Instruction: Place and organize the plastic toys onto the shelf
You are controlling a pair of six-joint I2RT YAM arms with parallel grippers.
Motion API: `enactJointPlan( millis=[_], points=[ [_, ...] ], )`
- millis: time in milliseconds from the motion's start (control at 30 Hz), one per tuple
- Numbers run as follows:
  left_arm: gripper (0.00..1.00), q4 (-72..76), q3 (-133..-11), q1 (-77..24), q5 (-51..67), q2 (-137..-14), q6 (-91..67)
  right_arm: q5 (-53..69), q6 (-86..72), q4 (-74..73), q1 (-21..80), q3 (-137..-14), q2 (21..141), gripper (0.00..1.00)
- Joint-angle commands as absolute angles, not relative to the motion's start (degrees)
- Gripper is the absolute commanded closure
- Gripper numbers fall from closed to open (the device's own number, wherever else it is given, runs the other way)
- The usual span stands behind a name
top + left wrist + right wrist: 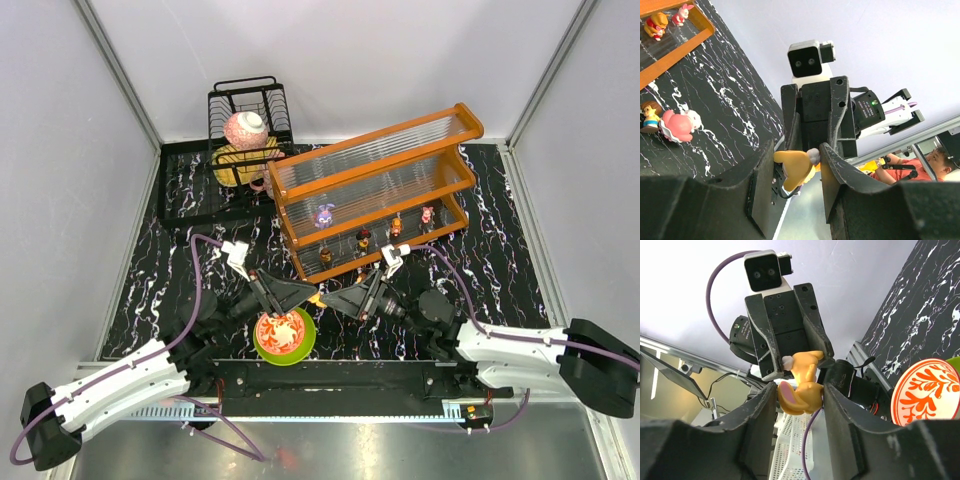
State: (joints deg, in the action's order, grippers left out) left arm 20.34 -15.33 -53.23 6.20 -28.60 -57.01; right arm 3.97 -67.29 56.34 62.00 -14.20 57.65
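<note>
A small yellow-orange toy (pixel 317 298) hangs in the air between my two grippers, just in front of the orange-framed shelf (pixel 375 165). My left gripper (pixel 305 293) and right gripper (pixel 331 299) face each other tip to tip. In the left wrist view the toy (pixel 796 170) spans the gap and touches both fingers. In the right wrist view its head (pixel 802 392) fills the gap between the pads. Several toys stand on the lower shelf tier, among them a pink one, and a purple one (pixel 324 215) stands on the tier above. Two more toys (pixel 677 125) stand on the table.
A green-rimmed patterned bowl (pixel 285 335) sits on the table right under the grippers and shows in the right wrist view (pixel 925 392). A black wire dish rack (pixel 222 190) with crockery stands at the back left, touching the shelf's left end.
</note>
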Motion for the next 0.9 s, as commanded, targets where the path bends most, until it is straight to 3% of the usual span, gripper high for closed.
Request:
enactJointPlan(
  millis=[0,233,367,433,500,600,700,867],
  points=[
    [1.0,23.12,-15.64,-53.44,7.12,-28.21,-56.87,4.39,-69.08,63.97,62.32,-14.85,59.59,0.55],
    [1.0,22.68,-15.82,-53.44,6.77,-28.13,-56.51,5.36,-69.7,66.97,62.4,-15.12,62.66,0.62],
    [0.99,22.59,-15.3,-53.44,6.5,-27.95,-56.78,5.36,-70.22,68.55,62.4,-14.33,63.28,0.76],
    [0.9,22.15,-15.29,-53.44,6.07,-27.69,-56.78,5.27,-70.22,68.38,62.4,-14.24,63.02,0.82],
    [0.72,21.1,-15.29,-53.44,5.89,-27.16,-56.51,5.36,-69.96,66.81,62.4,-14.24,62.67,0.87],
    [0.27,18.47,-15.82,-53.44,5.1,-25.93,-55.55,5.62,-68.65,60.68,62.4,-15.11,60.21,0.93],
    [0.06,14.69,-17.05,-53.44,3.78,-24.27,-54.23,5.54,-66.19,48.76,62.4,-17.4,55.56,0.96],
    [0.01,6.71,-19.94,-53.44,1.5,-22.5,-50.2,3.43,-62.94,31.67,62.4,-21.26,46.51,1.0]
  ],
)
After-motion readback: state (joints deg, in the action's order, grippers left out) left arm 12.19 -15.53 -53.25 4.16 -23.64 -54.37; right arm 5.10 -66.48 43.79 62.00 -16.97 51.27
